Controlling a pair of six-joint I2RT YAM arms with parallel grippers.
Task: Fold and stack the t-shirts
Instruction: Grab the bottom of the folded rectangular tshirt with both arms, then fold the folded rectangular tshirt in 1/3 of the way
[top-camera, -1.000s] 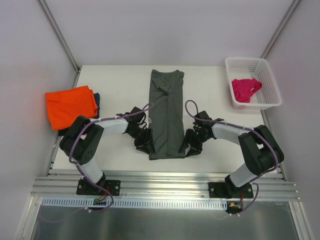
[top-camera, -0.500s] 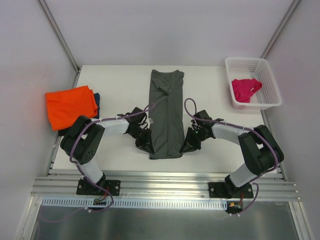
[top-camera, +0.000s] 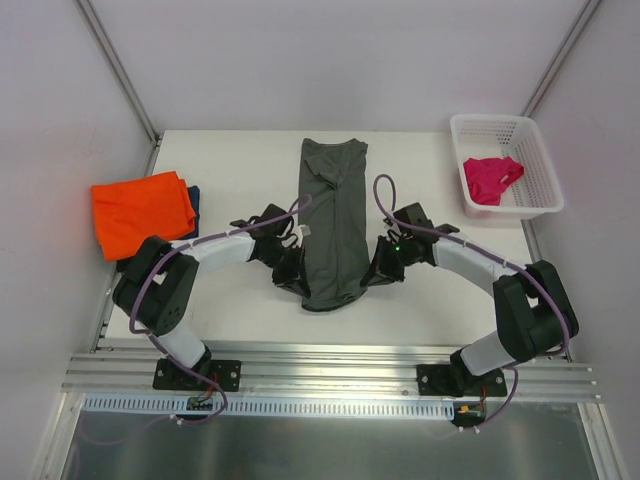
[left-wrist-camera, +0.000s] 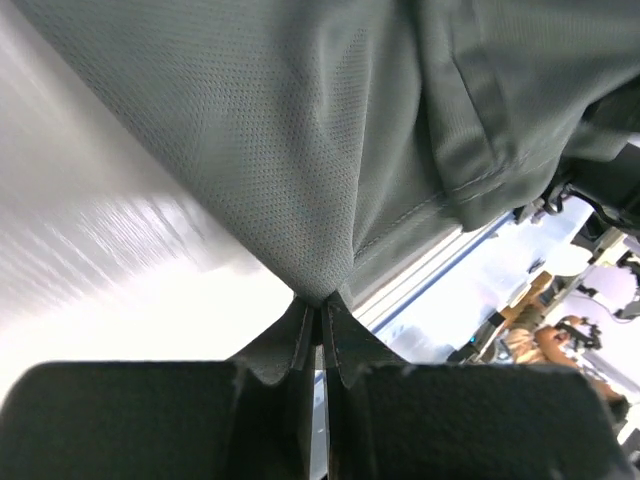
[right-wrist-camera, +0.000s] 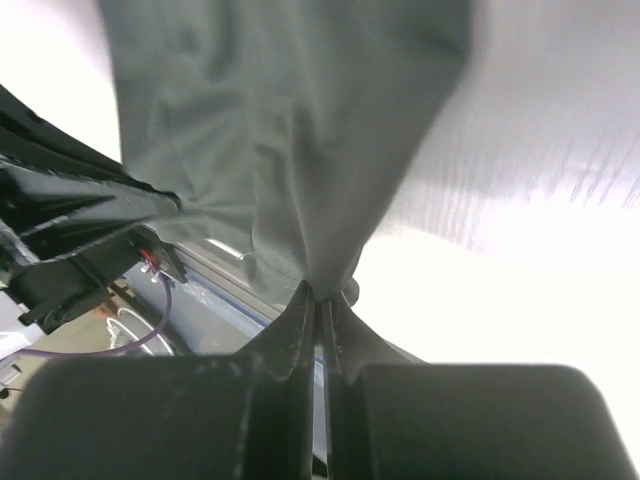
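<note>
A dark grey t-shirt (top-camera: 335, 215), folded into a long strip, lies down the middle of the table. My left gripper (top-camera: 292, 278) is shut on its near left corner (left-wrist-camera: 325, 285). My right gripper (top-camera: 376, 275) is shut on its near right corner (right-wrist-camera: 320, 275). Both corners are lifted off the table, so the near end hangs curved. A folded orange t-shirt (top-camera: 140, 212) lies at the left on a navy one (top-camera: 194, 203). A magenta-pink t-shirt (top-camera: 491, 177) lies crumpled in the white basket (top-camera: 540, 165).
The white lattice basket stands at the back right corner. The stack of folded shirts sits at the table's left edge. A metal rail (top-camera: 330, 375) runs along the near edge by the arm bases.
Both grippers have closed on the near corners of the grey shirt and lifted them up and away from me. The near hem has risen and narrowed.
</note>
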